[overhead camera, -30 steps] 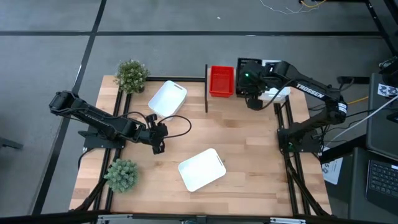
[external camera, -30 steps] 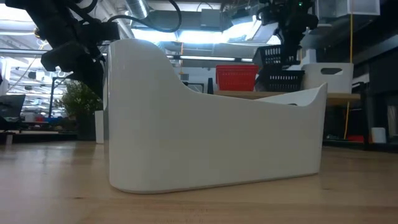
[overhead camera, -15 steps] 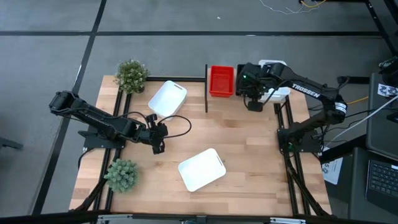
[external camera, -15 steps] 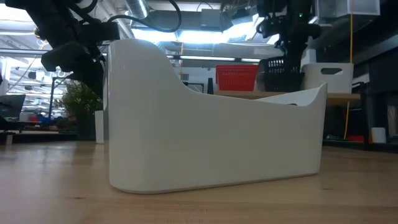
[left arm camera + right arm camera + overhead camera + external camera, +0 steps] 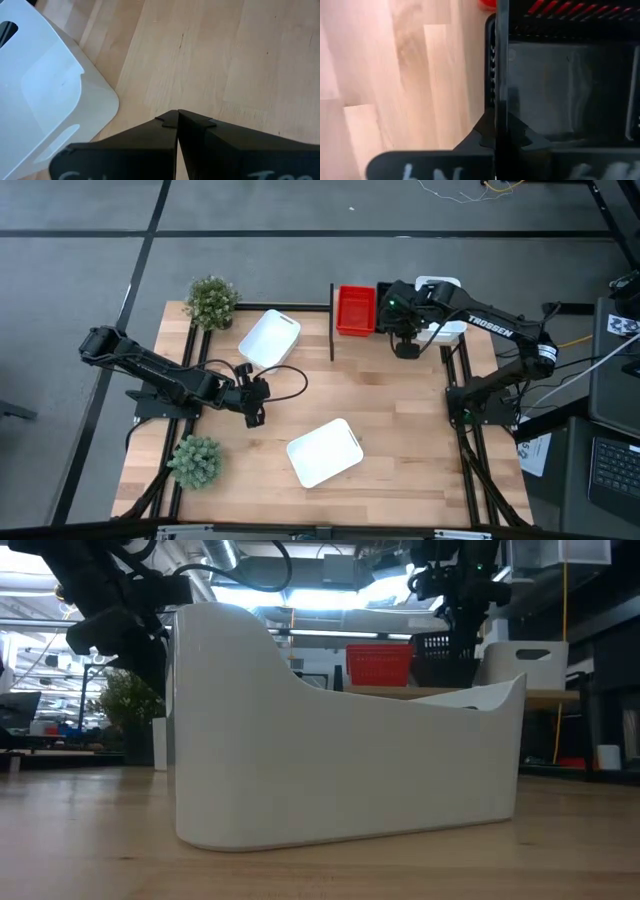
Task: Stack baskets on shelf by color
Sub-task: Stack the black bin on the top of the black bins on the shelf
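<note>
My right gripper is over the shelf at the table's far right, shut on a black mesh basket. A red basket stands on the shelf just left of it, and a white basket on the shelf to its right. Two more white baskets lie on the table, one far left of centre and one near the middle. My left gripper is shut and hovers above bare tabletop between those two, touching nothing. My right gripper pinches the black basket's side wall, one finger inside the basket and one outside, coming from above and pointing down. In the low view the basket has been lowered into another black basket on the shelf, its bottom below the red basket's rim.
Two small green potted plants stand at the table's left side, one far and one near. A cable loops in the air above the table by my left gripper. Bare wood lies at the table's right and near side.
My right gripper has carried the black basket a little toward the table's left, closer to the red basket, uncovering the white basket on the shelf behind it. The basket, tilted a second ago, now sits more level.
</note>
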